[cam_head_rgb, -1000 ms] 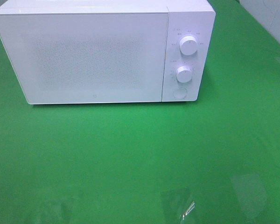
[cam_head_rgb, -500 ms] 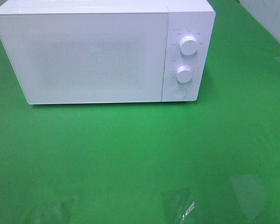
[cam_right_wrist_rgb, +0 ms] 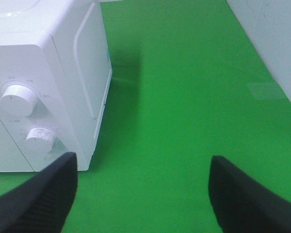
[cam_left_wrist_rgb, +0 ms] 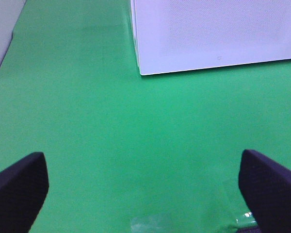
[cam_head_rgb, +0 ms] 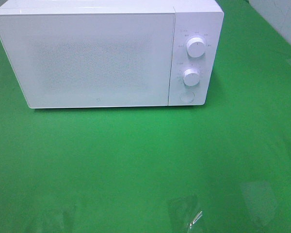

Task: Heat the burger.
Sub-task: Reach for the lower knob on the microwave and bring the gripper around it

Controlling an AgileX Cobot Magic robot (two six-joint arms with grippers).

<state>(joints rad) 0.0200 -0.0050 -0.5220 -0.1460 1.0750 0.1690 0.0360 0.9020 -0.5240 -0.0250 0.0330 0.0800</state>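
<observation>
The burger is out of view in every frame. A white microwave (cam_head_rgb: 87,58) stands at the back of the green table with its door shut; its front corner (cam_left_wrist_rgb: 208,34) shows in the left wrist view and its control side (cam_right_wrist_rgb: 53,63) in the right wrist view. My left gripper (cam_left_wrist_rgb: 143,194) is open over bare green cloth, well short of the microwave, with nothing between its dark fingers (cam_left_wrist_rgb: 17,189). Beside the microwave's control end my right gripper (cam_right_wrist_rgb: 143,199) is open and empty too. Neither gripper shows in the exterior high view.
The microwave's panel carries an upper knob (cam_head_rgb: 196,48), a lower knob (cam_head_rgb: 191,76) and a round button (cam_head_rgb: 186,96). Green cloth (cam_head_rgb: 136,155) covers the table. A small clear scrap (cam_head_rgb: 196,217) lies near the front edge. A pale wall (cam_right_wrist_rgb: 276,34) borders the right side.
</observation>
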